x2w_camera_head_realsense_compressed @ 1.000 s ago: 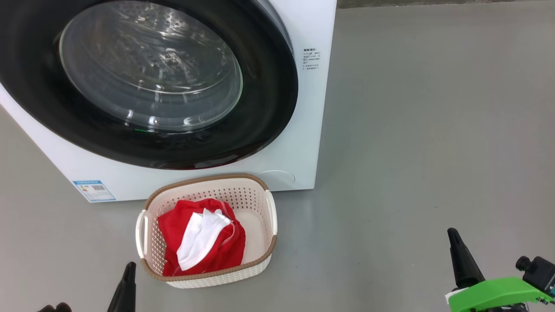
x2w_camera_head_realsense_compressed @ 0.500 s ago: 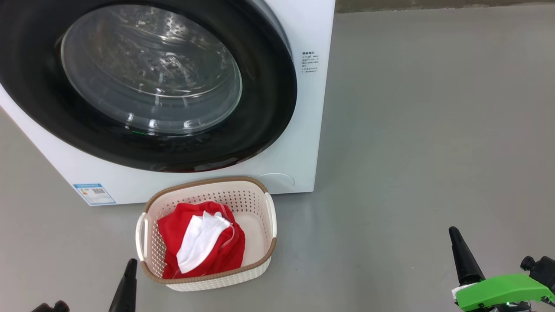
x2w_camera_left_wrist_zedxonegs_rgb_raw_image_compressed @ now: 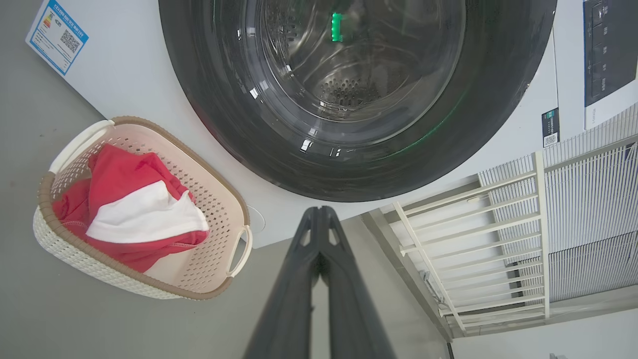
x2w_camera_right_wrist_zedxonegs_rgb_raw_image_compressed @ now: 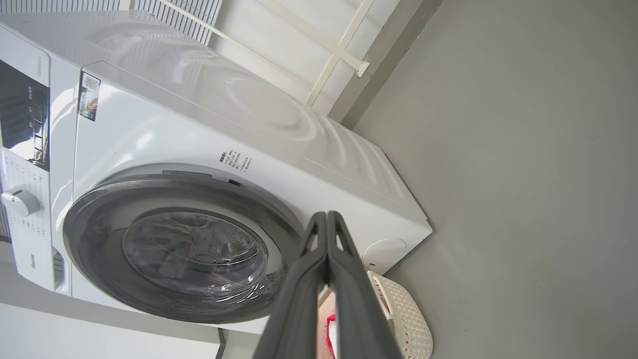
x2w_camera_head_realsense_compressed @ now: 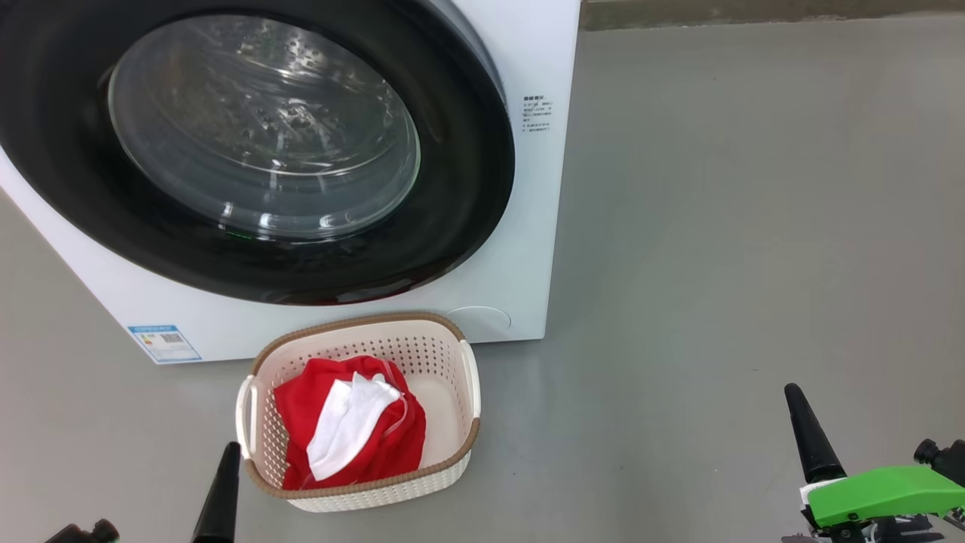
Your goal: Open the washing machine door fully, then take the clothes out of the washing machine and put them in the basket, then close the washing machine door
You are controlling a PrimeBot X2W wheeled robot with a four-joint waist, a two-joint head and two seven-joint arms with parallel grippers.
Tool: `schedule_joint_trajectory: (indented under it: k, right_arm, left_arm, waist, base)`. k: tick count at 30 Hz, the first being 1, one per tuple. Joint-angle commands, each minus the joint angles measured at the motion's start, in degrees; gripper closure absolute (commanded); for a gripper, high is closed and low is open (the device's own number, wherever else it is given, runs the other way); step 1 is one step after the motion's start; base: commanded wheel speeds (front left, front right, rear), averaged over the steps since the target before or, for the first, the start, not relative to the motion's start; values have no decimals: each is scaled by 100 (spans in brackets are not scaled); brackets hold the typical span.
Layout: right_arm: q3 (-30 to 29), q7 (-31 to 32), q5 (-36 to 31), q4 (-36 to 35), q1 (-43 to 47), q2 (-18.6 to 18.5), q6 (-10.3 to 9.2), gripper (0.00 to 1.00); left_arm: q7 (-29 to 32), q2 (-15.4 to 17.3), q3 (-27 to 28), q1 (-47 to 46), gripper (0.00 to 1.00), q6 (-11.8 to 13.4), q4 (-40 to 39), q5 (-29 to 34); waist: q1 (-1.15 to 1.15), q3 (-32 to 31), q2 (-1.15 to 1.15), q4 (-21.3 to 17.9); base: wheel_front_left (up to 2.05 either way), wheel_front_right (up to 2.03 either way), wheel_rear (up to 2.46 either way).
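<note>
The washing machine door (x2w_camera_head_realsense_compressed: 467, 158) with its black rim and clear glass bowl sits closed against the white washing machine (x2w_camera_head_realsense_compressed: 520, 249); the same door (x2w_camera_left_wrist_zedxonegs_rgb_raw_image_compressed: 478, 114) and door (x2w_camera_right_wrist_zedxonegs_rgb_raw_image_compressed: 99, 259) appear in both wrist views. On the floor in front stands the cream basket (x2w_camera_head_realsense_compressed: 445, 354), with the red and white clothes (x2w_camera_head_realsense_compressed: 350, 430) lying inside it. In the left wrist view the basket (x2w_camera_left_wrist_zedxonegs_rgb_raw_image_compressed: 214, 199) and clothes (x2w_camera_left_wrist_zedxonegs_rgb_raw_image_compressed: 134, 209) are at the left. My left gripper (x2w_camera_head_realsense_compressed: 224, 483) is shut and empty beside the basket's near left corner. Far to the right, my right gripper (x2w_camera_head_realsense_compressed: 807, 434) is shut and empty.
Grey floor (x2w_camera_head_realsense_compressed: 716, 226) stretches wide to the machine's right. A blue sticker (x2w_camera_head_realsense_compressed: 164, 343) marks the machine's lower front. A white railing (x2w_camera_left_wrist_zedxonegs_rgb_raw_image_compressed: 473, 239) stands behind the machine. The control panel (x2w_camera_right_wrist_zedxonegs_rgb_raw_image_compressed: 25, 119) and dial (x2w_camera_right_wrist_zedxonegs_rgb_raw_image_compressed: 20, 202) are on its upper front.
The whole head view has shifted slightly downward, so the camera moved. Both grippers keep their places near the bottom edge; door, basket and clothes are unmoved.
</note>
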Motion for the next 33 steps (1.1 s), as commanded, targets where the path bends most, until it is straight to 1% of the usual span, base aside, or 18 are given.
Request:
schedule_joint_trajectory:
  k: [1, 33]
  right_arm:
    - [40, 43, 135, -174, -266, -89, -4, 100]
    - [-75, 612, 2024, -229, -495, -120, -5, 100]
  left_arm:
    - [45, 57, 170, -250, 100, -26, -103, -152]
    - [597, -77, 328, -510, 100, -37, -22, -2055]
  waist:
    - [0, -5, 0, -1]
    - [0, -153, 0, -34]
  base:
    - [0, 0, 0]
    - [0, 0, 0]
